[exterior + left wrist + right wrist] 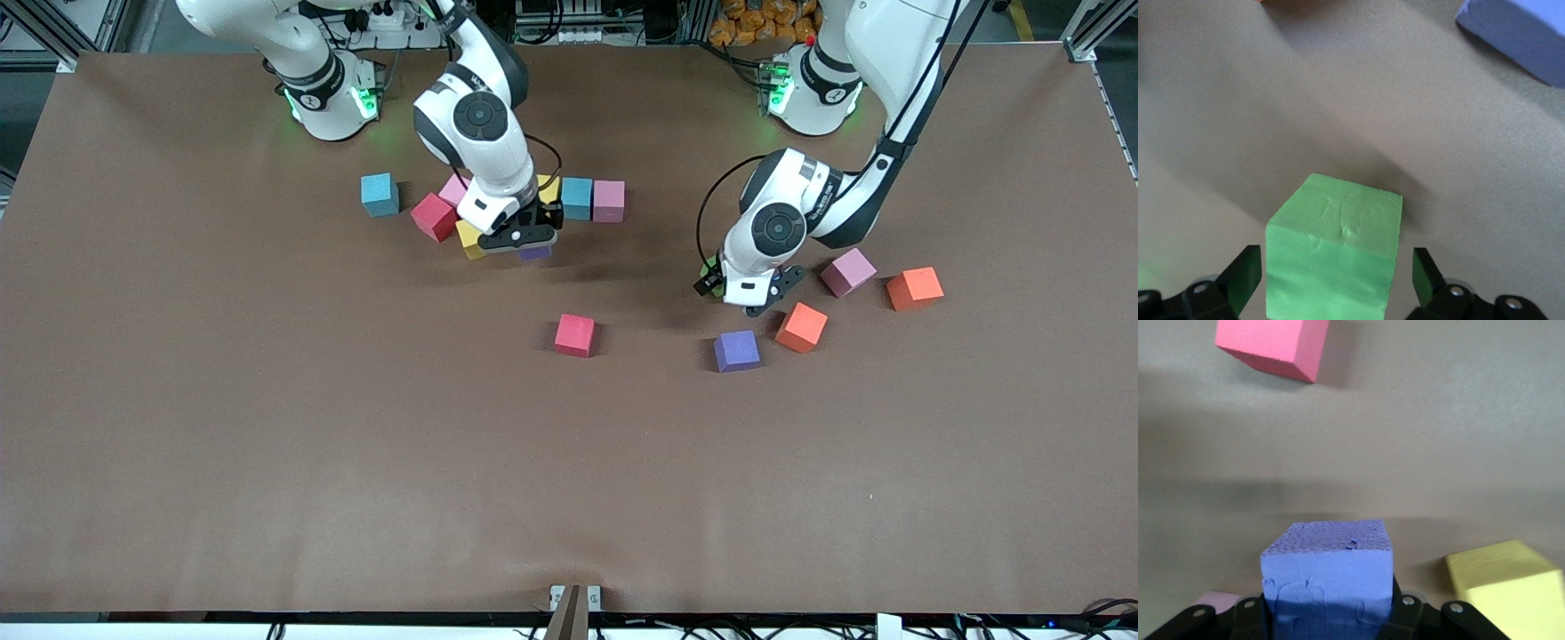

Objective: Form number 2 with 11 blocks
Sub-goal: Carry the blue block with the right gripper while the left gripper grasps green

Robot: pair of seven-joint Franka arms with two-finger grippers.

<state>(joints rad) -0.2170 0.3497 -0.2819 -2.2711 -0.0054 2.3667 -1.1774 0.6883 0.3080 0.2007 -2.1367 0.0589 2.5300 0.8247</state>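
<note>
Meanwhile the right tool [1328,613] is clamped on a purple block [1327,577]; the left tool [1331,273] stands spread around a green block [1335,257].

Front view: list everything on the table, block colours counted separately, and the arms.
red blocks: 2; cluster near right arm, alone mid-table
sky blue blocks: 2; cluster
pink blocks: 3; cluster, beside orange
yellow blocks: 2; cluster
orange blocks: 2; near left arm
purple blocks: 2; beside orange, gripped
green block: 1; on table
right gripper: jaws shut on purple block
left gripper: jaws open around green block
</note>
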